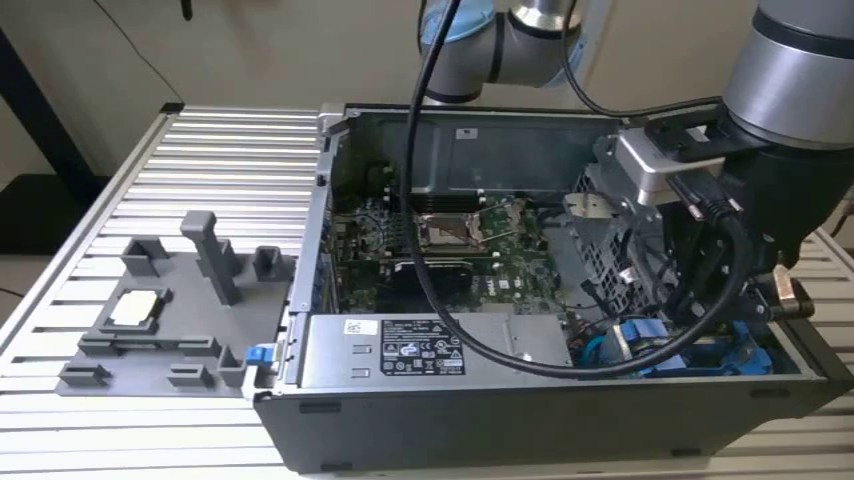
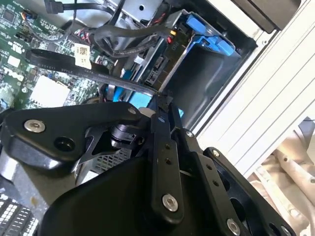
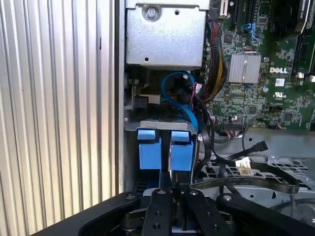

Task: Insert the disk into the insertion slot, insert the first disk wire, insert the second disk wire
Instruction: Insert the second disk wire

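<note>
The disk (image 3: 149, 147), in its bright blue carrier, sits down inside the insertion slot (image 3: 129, 126), the grey sheet-metal bay at the case's corner. In the second wrist view its connector end (image 2: 153, 66) faces out of the bay (image 2: 206, 78). My gripper (image 3: 172, 186) hangs right over the carrier's two blue tabs, fingers drawn together and shut; its tips (image 2: 160, 101) are at the blue plastic, and I cannot tell whether anything lies between them. In the exterior view my wrist (image 1: 747, 200) stands over the blue parts (image 1: 727, 355) at the case's near corner on the exterior view's right.
A grey power-supply box (image 1: 414, 350) lies beside the bay. A blue cable (image 3: 172, 81) and black wires (image 3: 256, 182) loop close to the slot. The green motherboard (image 1: 454, 240) fills the case's middle. A grey fixture (image 1: 160, 310) stands on the ribbed table (image 1: 200, 170).
</note>
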{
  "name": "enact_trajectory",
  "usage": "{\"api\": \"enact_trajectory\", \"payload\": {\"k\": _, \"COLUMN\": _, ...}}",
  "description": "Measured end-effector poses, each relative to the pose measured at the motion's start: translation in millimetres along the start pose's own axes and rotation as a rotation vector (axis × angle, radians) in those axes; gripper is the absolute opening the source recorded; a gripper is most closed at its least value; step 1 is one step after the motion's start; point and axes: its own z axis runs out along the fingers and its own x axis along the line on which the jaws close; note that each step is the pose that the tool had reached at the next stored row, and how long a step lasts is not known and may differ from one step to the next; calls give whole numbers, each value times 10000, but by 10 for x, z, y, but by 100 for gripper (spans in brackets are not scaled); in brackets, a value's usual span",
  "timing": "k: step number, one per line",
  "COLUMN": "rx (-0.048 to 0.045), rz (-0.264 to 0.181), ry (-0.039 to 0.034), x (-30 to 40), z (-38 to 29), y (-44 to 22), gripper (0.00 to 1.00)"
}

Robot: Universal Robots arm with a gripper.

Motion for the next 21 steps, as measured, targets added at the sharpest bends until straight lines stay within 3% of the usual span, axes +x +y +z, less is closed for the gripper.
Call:
{"api": "enact_trajectory", "payload": {"k": 2, "rx": 12, "rz": 43, "ry": -310, "x": 0, "z": 1, "y": -1, "gripper": 16}}
{"api": "enact_trajectory", "payload": {"k": 5, "rx": 32, "rz": 117, "ry": -835, "x": 0, "z": 2, "y": -1, "gripper": 16}}
{"api": "enact_trajectory", "payload": {"k": 6, "rx": 36, "rz": 135, "ry": -958, "x": 1, "z": 3, "y": 0, "gripper": 16}}
{"api": "enact_trajectory", "payload": {"k": 9, "rx": 56, "rz": 207, "ry": -1475, "x": 8, "z": 5, "y": 0, "gripper": 16}}
{"api": "enact_trajectory", "payload": {"k": 10, "rx": 56, "rz": 215, "ry": -1525, "x": 14, "z": 5, "y": -1, "gripper": 16}}
{"api": "enact_trajectory", "payload": {"k": 12, "rx": -14, "rz": 217, "ry": -1528, "x": 25, "z": 7, "y": -12, "gripper": 16}}
{"api": "enact_trajectory", "payload": {"k": 17, "rx": -508, "rz": 245, "ry": -1544, "x": 56, "z": 22, "y": -110, "gripper": 16}}
{"api": "enact_trajectory", "payload": {"k": 19, "rx": -661, "rz": 253, "ry": -1547, "x": 72, "z": 29, "y": -155, "gripper": 16}}
{"api": "enact_trajectory", "payload": {"k": 21, "rx": -746, "rz": 257, "ry": -1550, "x": 95, "z": 36, "y": -196, "gripper": 16}}
